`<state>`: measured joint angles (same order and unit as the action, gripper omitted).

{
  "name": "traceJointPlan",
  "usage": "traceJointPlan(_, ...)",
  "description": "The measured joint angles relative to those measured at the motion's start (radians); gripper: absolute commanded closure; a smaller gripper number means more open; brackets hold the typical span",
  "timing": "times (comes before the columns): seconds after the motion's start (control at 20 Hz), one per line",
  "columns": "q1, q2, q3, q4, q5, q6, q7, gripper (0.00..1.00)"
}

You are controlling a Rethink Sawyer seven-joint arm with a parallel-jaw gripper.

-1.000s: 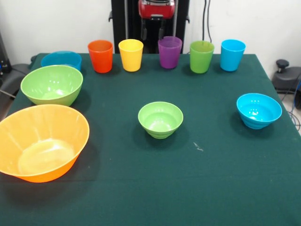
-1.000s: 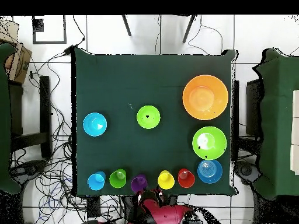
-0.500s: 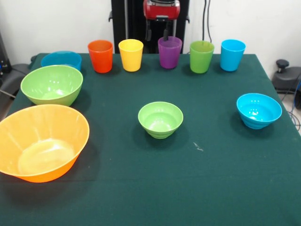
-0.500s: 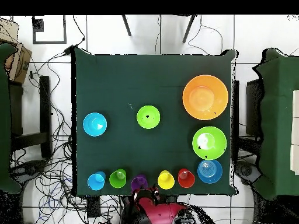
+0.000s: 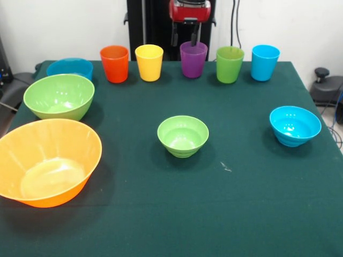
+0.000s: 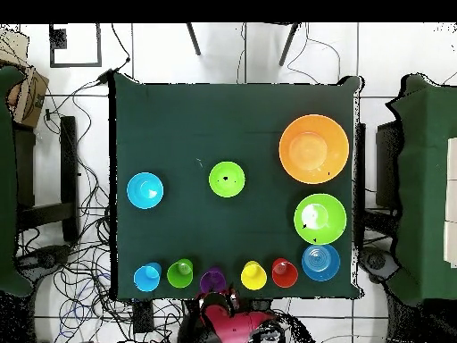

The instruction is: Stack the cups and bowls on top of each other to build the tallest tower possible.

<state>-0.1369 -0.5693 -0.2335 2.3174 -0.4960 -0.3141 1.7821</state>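
Note:
Five cups stand in a row along the far edge in the front view: orange (image 5: 114,63), yellow (image 5: 149,62), purple (image 5: 193,60), green (image 5: 230,64) and light blue (image 5: 265,62). The large orange bowl (image 5: 48,160), medium green bowl (image 5: 59,96) and medium blue bowl (image 5: 69,67) sit at the left. A small green bowl (image 5: 183,135) is in the middle and a small blue bowl (image 5: 295,125) at the right. Each stands alone; no tower shows. My gripper (image 5: 184,38) hangs open just behind the purple cup, holding nothing. In the overhead view the gripper (image 6: 217,302) sits below the purple cup (image 6: 212,280).
A dark green cloth (image 5: 241,214) covers the table. In the overhead view, cables (image 6: 80,268) lie on the floor around the table, chairs stand at both sides, and a cardboard box (image 6: 27,94) sits at the upper left.
In the front view my gripper has shifted to the right, closer behind the purple cup. The cups and bowls have not moved.

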Motion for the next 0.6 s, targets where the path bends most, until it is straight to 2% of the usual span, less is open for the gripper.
traceJointPlan(0.2, 0.015, 0.036, -0.016, -0.003, 0.0, -0.025, 0.0, 0.0)
traceJointPlan(0.6, 0.027, 0.133, -0.051, -0.028, 0.001, -0.14, 0.0, 0.0)
